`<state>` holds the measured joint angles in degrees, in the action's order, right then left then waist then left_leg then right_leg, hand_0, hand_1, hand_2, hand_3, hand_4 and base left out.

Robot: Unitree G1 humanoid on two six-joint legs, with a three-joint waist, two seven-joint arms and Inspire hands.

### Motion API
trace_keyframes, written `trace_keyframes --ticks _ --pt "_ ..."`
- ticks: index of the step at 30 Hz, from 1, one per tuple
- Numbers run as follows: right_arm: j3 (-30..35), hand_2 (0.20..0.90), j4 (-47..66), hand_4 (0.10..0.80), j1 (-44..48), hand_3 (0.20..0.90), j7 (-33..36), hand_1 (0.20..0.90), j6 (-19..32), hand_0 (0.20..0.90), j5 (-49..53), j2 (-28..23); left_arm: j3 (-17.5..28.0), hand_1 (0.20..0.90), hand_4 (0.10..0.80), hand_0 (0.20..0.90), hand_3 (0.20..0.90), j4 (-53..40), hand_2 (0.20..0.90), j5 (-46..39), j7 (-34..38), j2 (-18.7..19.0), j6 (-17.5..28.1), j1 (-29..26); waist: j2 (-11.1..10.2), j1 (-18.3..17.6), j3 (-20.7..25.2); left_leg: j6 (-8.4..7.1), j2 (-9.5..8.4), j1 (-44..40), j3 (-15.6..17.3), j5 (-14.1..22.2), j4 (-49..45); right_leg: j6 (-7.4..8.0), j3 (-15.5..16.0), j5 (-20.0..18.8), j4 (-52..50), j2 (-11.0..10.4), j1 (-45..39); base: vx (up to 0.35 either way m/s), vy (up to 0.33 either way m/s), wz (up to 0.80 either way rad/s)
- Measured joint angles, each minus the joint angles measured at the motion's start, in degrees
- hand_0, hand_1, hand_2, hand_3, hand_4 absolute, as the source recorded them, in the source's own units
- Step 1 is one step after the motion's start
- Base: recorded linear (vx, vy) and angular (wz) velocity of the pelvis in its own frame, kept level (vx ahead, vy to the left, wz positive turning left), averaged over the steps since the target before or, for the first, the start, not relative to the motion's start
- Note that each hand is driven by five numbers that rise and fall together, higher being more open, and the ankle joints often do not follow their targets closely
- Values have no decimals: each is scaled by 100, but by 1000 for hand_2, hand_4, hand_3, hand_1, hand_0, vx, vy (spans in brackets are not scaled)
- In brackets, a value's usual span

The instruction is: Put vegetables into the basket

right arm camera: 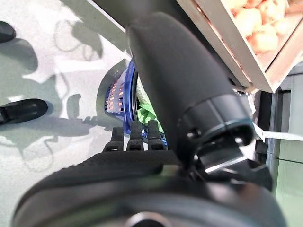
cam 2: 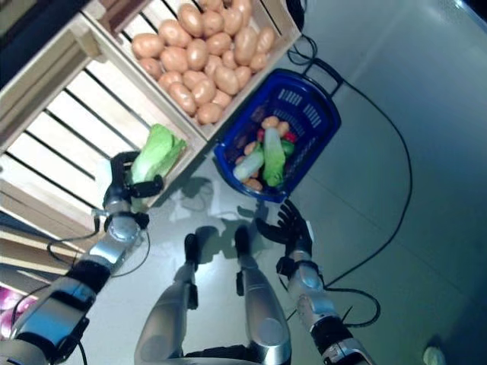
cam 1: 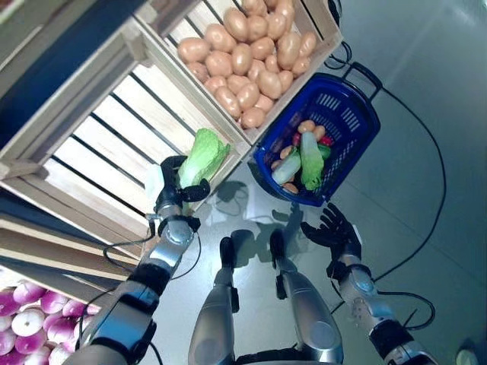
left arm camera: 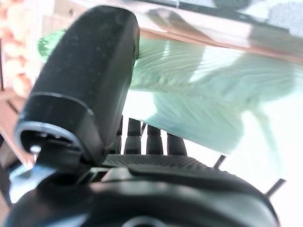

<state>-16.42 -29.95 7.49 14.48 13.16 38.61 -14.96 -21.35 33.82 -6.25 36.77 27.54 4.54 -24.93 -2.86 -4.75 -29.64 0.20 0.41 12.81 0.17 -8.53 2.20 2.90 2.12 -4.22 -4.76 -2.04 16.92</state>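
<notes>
My left hand has the cabbage, fingers and thumb wrapped round its pale stalk end, leafy top sticking up over the corner of the empty slatted crate. The wrist view shows ribbed green leaf right against my thumb, so the grip looks sound. The blue basket sits on the floor off to my right, against the potato crate, and it's partly filled: another cabbage, some potatoes and something red lie inside. The carry now, I reckon: lift clear of the crate's wooden edge first, because that leafy head looks likely to snag on the rim. Then swing across low over the floor, get above the basket's open mouth, and only then loosen off. Leaves crush easily, so I'd hold firm on the stalk and not squeeze harder. My right hand hovers just beside the basket's near rim, fingers spread and straight, holding nothing, touching nothing that I can see.
</notes>
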Motion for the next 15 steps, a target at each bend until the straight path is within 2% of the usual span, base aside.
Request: trace_keyframes --ticks 2,5,9,12,15 --pt "196 900 50 800 -262 900 -20 900 -2 900 -11 3 120 300 400 300 300 -558 300 90 -14 -104 24 531 186 111 62 13 -1 -223 -18 11 89 7 22 3 143 -3 -254 135 28 6" --pt "419 900 102 800 -500 900 -36 900 -25 900 -235 1 337 300 400 300 300 -938 300 170 -20 -247 133 1014 444 227 198 38 -3 -454 -55 31 190 24 64 13 292 -9 -538 140 11 8" --pt "698 900 352 800 -882 900 -153 900 -56 900 -481 51 937 300 400 300 300 -1762 300 121 -196 -422 323 1671 691 308 367 33 4 -850 -197 85 287 25 232 10 620 -6 -1101 138 7 18" --pt "731 900 380 800 -1097 900 -223 900 -66 900 -496 51 1111 300 400 300 300 -2076 300 -158 -324 -458 579 1969 773 329 710 26 -6 -905 -305 127 287 26 324 9 788 -8 -1276 101 -12 20" --pt "828 900 450 800 -1322 900 -236 900 -135 900 -692 156 1311 300 400 300 300 -2404 300 -945 -670 -785 892 2287 757 380 991 45 -17 -1047 -324 170 288 31 338 1 977 -5 -1523 61 -24 5"
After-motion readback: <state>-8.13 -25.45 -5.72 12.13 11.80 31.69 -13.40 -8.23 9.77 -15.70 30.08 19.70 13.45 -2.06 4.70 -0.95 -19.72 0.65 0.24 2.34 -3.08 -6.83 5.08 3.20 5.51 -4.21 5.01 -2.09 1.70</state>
